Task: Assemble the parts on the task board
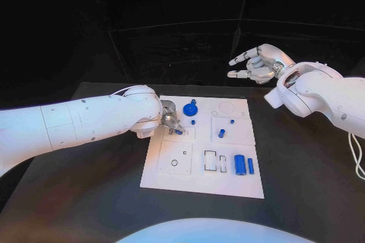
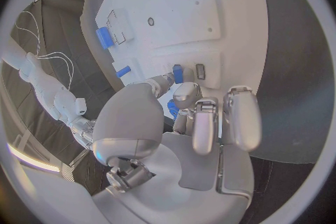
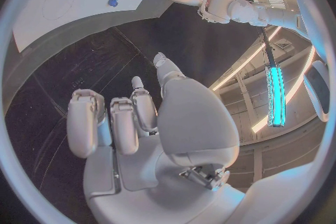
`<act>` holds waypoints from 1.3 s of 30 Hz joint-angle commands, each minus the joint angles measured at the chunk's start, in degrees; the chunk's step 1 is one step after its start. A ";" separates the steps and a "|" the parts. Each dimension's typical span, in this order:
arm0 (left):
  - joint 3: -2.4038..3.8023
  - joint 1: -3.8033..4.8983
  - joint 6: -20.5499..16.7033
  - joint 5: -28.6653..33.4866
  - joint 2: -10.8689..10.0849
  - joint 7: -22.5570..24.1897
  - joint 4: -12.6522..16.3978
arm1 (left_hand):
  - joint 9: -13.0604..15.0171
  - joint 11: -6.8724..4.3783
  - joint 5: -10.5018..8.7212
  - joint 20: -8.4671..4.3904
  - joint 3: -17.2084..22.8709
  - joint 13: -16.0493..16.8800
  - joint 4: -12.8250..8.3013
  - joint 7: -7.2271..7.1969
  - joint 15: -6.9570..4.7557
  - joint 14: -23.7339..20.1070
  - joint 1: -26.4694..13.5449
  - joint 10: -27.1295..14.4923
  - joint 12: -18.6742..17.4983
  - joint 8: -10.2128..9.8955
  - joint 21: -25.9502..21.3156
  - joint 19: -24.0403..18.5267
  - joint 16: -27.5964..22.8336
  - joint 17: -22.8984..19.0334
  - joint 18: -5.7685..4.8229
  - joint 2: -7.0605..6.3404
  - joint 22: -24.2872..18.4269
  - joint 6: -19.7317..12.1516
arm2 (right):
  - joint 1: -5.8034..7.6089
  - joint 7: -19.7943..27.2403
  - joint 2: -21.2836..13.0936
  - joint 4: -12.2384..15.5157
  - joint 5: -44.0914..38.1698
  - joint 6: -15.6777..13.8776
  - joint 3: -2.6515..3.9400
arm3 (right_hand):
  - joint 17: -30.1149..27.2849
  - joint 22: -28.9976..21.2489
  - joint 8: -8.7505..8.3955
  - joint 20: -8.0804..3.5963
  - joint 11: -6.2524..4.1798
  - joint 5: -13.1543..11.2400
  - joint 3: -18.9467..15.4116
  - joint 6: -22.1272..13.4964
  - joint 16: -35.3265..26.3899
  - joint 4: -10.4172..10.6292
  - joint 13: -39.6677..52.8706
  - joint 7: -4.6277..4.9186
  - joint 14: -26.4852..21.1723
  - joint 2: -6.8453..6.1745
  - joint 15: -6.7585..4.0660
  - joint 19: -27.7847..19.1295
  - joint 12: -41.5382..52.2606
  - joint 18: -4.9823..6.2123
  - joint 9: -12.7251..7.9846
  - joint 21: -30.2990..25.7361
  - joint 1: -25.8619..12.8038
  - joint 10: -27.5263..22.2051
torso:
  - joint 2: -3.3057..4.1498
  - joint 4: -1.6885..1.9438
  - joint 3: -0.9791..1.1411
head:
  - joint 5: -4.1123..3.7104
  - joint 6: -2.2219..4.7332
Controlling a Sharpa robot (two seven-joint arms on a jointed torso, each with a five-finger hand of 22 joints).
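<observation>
One robot hand (image 1: pixel 170 122) grips a blue part (image 1: pixel 179 131) at the board's (image 1: pixel 228 185) left edge

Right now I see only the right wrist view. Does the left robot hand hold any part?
Observer: Yes. The left robot hand pinches a small blue part.
Operator: What lies on the near side, outside my view?
Observer: A thick blue cylinder and a thin blue cylinder lie side by side near the task board's near right corner.
Operator: Where is my right robot hand?
Observer: The right robot hand is raised beyond the board's far right corner, holding nothing.
</observation>
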 commanded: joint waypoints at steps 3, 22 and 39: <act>-0.19 -0.15 2.19 -0.58 0.19 -1.14 -0.28 | 0.28 -0.11 0.30 -0.03 10.02 0.14 -8.95 -0.36 -0.12 5.95 -1.34 0.67 0.34 0.57 0.41 0.35 0.17 15.09 -0.66 -0.21 0.18 0.33 | 0.15 0.67 0.09 -0.01 -0.06 0.43 0.05 | 11.47 -0.12 0.22 0.37 -0.02 0.39 -0.48 -0.36 -0.19 0.11 -0.06 0.14 5.06 0.58 0.50 -0.20 -0.23 0.20 -0.10 -0.31 -0.11 -0.29 | 0.00 -0.08 0.02 | -0.12 -0.12; -0.18 -0.10 3.23 0.04 1.47 -1.34 -2.00 | 0.16 -0.62 0.04 -0.39 4.55 1.41 -3.98 -1.06 -0.52 5.95 -8.64 1.38 1.70 0.48 1.57 0.98 0.17 15.09 -1.03 -0.45 2.26 2.42 | 0.15 0.71 0.18 0.02 -0.06 0.51 0.05 | 11.45 -0.16 0.33 0.39 0.00 0.58 -1.12 -0.44 -0.21 0.51 -0.09 0.15 5.06 0.66 0.52 -0.21 -0.22 0.21 -0.10 -0.35 -0.57 -0.29 | 0.01 -0.03 0.00 | -0.29 -0.27; -0.17 -0.07 3.30 0.07 2.45 -1.38 -3.20 | 0.23 -0.80 -0.05 -0.51 1.89 1.81 -2.97 -1.28 -0.67 5.95 -10.01 1.64 2.13 0.62 2.00 1.20 0.17 15.09 -1.17 -0.40 3.01 3.35 | 0.15 0.89 0.36 -0.03 -0.06 0.57 0.05 | 11.39 -0.22 0.36 0.40 0.00 0.74 -1.31 -0.47 -0.24 0.63 -0.16 0.16 5.05 0.67 0.53 -0.23 -0.26 0.22 -0.10 -0.38 -0.69 -0.33 | 0.00 0.01 0.00 | -0.62 -0.45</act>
